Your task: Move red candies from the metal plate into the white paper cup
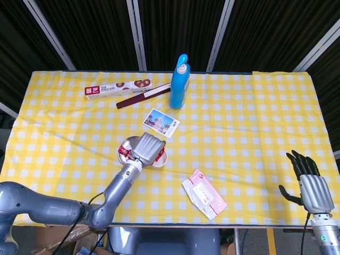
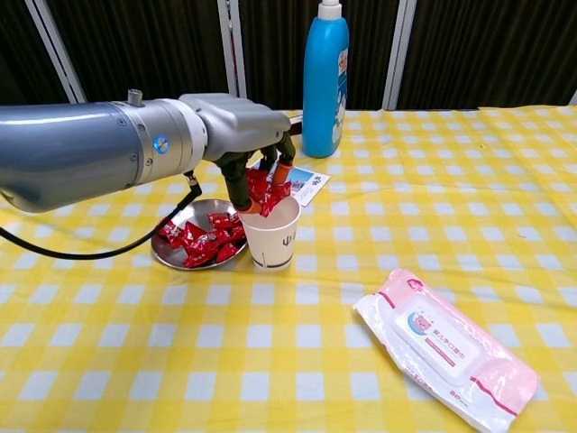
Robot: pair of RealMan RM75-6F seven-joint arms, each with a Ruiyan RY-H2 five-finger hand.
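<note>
I'm looking at a table under a yellow-and-white checked cloth (image 1: 239, 133) filling mid-frame; black curtains with pale metal posts (image 1: 220, 34) are hanging across the top.

Looked like a staged lab test bench; yellow checked cloth (image 1: 255, 122) over a table, black curtains (image 1: 175, 32) with metal struts (image 1: 139, 34) behind, household props scattered.

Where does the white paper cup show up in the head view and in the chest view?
Head view: white paper cup sits left of centre, mostly hidden under the left hand.
Chest view: cup stands left of centre, the left hand holding red candies over its rim.
Shared landmark: the metal plate lies just left of it.
</note>
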